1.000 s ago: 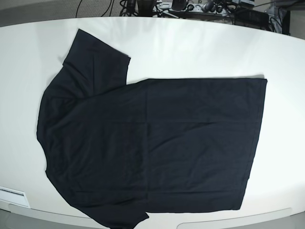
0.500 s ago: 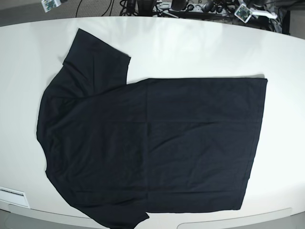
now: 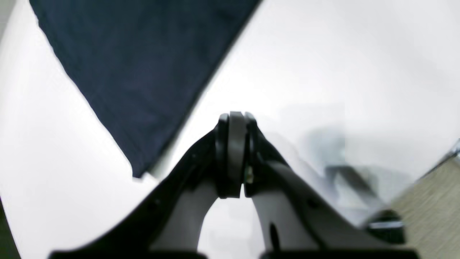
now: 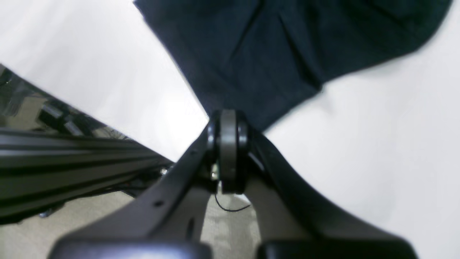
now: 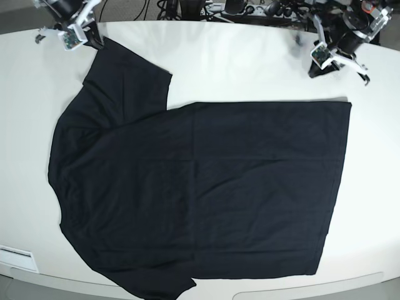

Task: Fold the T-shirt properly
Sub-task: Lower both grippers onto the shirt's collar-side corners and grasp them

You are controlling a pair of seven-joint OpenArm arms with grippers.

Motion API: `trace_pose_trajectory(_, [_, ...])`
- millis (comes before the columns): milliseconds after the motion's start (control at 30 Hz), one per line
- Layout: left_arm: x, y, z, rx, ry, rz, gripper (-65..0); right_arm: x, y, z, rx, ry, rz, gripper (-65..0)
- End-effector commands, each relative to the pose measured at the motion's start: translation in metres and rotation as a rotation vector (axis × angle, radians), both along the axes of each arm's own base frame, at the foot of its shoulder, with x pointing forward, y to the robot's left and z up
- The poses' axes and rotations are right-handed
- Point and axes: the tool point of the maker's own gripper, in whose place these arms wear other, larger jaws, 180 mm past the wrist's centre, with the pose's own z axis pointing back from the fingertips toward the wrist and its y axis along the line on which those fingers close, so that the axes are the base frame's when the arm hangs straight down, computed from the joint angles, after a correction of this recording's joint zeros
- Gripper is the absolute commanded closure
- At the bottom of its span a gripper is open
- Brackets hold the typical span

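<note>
The table (image 5: 250,62) carries the shirt (image 5: 200,187) spread flat and single-layered over most of its top, collar end toward the base view's left, hem toward the right. No fold shows yet, so by my reading the whole task is still ahead: sleeves in, then the body doubled.

The right gripper (image 4: 228,118) hovers just off the shirt's far sleeve corner, fingers pressed together and empty. The left gripper (image 3: 233,120) hangs above bare table beside the shirt's far hem corner, fingers likewise pinched together on nothing.

No brand, label or writing is readable on the shirt.
</note>
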Motion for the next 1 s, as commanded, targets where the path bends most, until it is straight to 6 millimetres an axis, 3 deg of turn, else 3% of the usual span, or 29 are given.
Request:
trace_pose_trajectory(0, [0.010, 0.007, 0.003, 0.032, -0.022, -0.043, 0.0, 0.005, 0.007, 0.006, 0.008, -0.037, 0.015, 0.0])
trace_pose_trajectory(167, [0.027, 0.047, -0.012, 0.193, 0.037, -0.248, 0.0, 0.006, 0.022, 0.000, -0.022, -0.048, 0.055, 0.0])
trace_pose_trajectory(200, [0.030, 0.053, -0.013, 0.199, 0.044, -0.283, -3.3, 0.005, 0.025, 0.000, -0.020, -0.046, 0.059, 0.0])
trace_pose_trajectory(333, [0.037, 0.068, -0.018, 0.214, 0.070, -0.425, -34.9, 0.004, 0.026, -0.001, -0.027, -0.044, 0.061, 0.0])
trace_pose_trajectory(367, [0.037, 0.073, -0.022, 0.237, 0.087, -0.454, -38.0, 0.004, 0.026, -0.001, -0.028, -0.045, 0.059, 0.0])
trace_pose_trajectory(567, [0.038, 0.099, -0.053, 0.407, 0.143, -0.571, -37.9, 0.005, 0.026, -0.001, -0.027, -0.046, 0.058, 0.0])
trace_pose_trajectory(800, [0.035, 0.084, -0.083, 0.425, 0.192, -0.669, -36.0, 0.005, 0.024, -0.002, -0.043, -0.050, 0.062, 0.0])
trace_pose_trajectory(833, [0.036, 0.081, -0.085, 0.432, 0.192, -0.670, -31.0, 0.006, 0.022, -0.002, -0.067, -0.060, 0.070, 0.0])
trace_pose_trajectory(900, [0.041, 0.079, -0.089, 0.454, 0.193, -0.657, -11.8, 0.008, 0.018, -0.002, -0.116, -0.083, 0.085, 0.0])
trace_pose_trajectory(933, [0.043, 0.077, -0.089, 0.454, 0.187, -0.646, -1.1, 0.008, 0.016, -0.003, -0.131, -0.085, 0.089, -4.8])
trace_pose_trajectory(967, [0.046, 0.075, -0.089, 0.456, 0.175, -0.634, 0.0, 0.008, 0.016, -0.003, -0.137, -0.085, 0.091, -12.9])
